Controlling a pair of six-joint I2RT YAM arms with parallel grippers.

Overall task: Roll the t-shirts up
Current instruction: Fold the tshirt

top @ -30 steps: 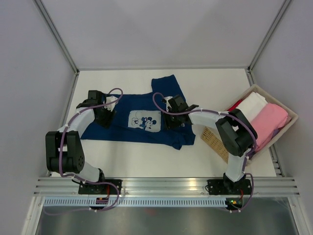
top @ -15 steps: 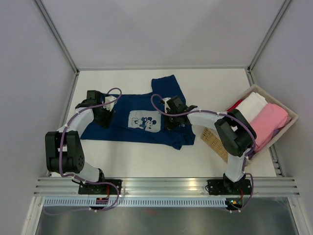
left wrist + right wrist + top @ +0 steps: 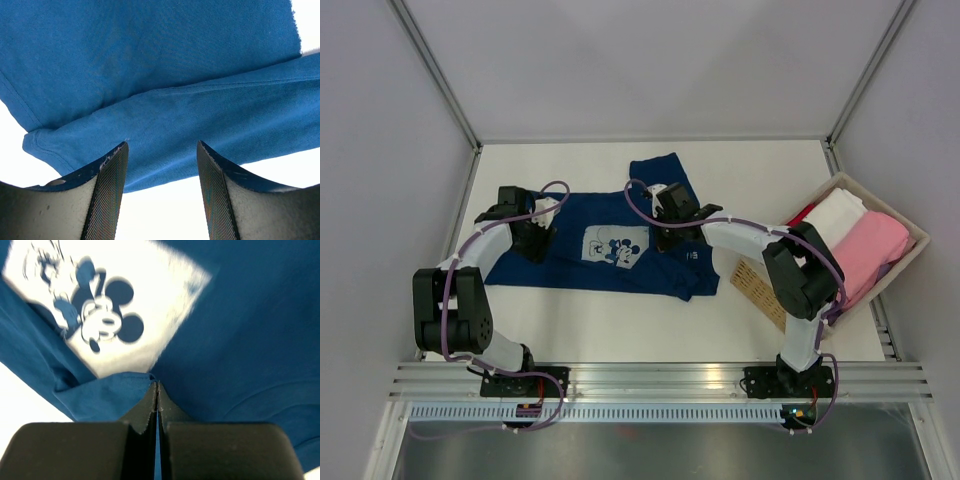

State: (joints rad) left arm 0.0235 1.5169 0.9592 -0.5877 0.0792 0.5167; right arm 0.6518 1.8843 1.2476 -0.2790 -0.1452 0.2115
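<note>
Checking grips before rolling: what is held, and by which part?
The right gripper, fingers shut, pinches the shirt by a small fold beside its print. The left gripper is open over the shirt's edge, holding nothing.

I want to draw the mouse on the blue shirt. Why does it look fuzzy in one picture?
Right wrist view: the chest print is smeared and soft. Left wrist view: the navy t-shirt looks sharp, but the table glares plain white. Top view: even light, print small but clear.

The t-shirt (image 3: 610, 245) lies on the table (image 3: 620, 325), basket (image 3: 760, 285) at right.
</note>
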